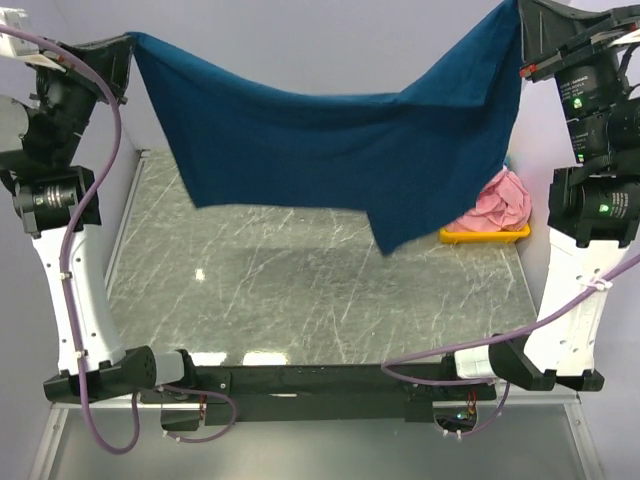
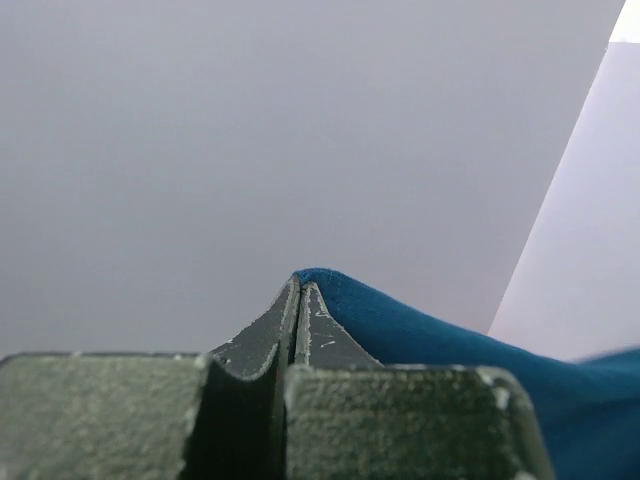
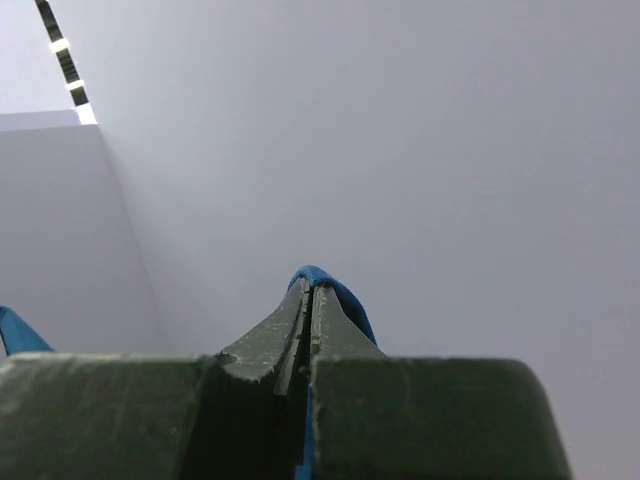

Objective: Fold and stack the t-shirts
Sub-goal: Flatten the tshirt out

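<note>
Jaws pressed together on cloth: the left gripper [image 2: 300, 288] pinches one end of a dark navy-blue cloth t-shirt [image 1: 330, 150] between its closed fingers. The right gripper [image 3: 311, 287] is clamped the same way on the opposite end, a blue fold showing just over its tips. Both grippers are raised high and well apart, at the upper left and upper right of the overhead view. The shirt hangs between them as a sagging sheet above the far half of the grey marble-patterned worktop [image 1: 300, 300], clear of its surface. One flap droops lower than the rest, toward the far right corner. The wide spread looks meant to let the fabric fall open and flat so it can be laid down squarely for folding. No chest print shows on the side facing the overhead camera. At the far right corner of the worktop a crumpled pink t-shirt [image 1: 497, 200] sits heaped in a shallow yellow plastic bin [image 1: 485, 236], partly hidden behind the hanging blue cloth and apparently awaiting its turn. No white shirt and no folded shirt are in sight, so the job appears to be at an early stage.
</note>
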{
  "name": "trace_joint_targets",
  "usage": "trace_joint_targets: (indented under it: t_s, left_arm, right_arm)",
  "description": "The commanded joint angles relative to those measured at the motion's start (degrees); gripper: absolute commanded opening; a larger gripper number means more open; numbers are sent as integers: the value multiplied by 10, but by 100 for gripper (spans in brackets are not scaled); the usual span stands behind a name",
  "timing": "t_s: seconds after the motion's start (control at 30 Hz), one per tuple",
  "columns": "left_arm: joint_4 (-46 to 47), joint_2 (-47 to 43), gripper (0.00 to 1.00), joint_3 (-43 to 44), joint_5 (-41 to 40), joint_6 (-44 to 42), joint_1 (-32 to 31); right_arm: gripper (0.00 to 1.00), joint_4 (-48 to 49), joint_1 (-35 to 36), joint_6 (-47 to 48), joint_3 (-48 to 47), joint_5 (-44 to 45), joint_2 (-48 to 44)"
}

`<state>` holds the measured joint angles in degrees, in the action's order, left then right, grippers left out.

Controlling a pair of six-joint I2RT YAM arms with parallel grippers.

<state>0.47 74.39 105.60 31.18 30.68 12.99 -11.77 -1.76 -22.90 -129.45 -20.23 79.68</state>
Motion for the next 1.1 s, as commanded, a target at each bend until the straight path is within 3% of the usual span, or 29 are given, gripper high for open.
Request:
trace_joint_targets:
  t_s: [0.0,0.13,0.27,0.53,0.73,0.87,1.07]
  left_arm:
    - [-26,55,0,8,-16,10,3]
    - [-9,98,0,-12,22,74,2]
    - [2,142,0,-16,23,85,2]
    - [-11,143,0,-4,11,91,4]
    - [42,55,0,-89,-71,118,5]
    - [120,-60,0,-198,-134,145,5]
    - [137,-172,0,-265,-215,115,5]
  right_arm:
    - [0,17,-3,-7,3,0,46]
    - [0,-4,-4,-6,-12,-5,111]
    - [0,-33,-5,5,-49,-10,188]
    - [0,-2,-5,0,-21,-13,155]
    - [0,20,-4,7,-6,-11,99]
    - [0,106,4,41,116,19,-2]
    - [0,116,4,73,76,46,-35]
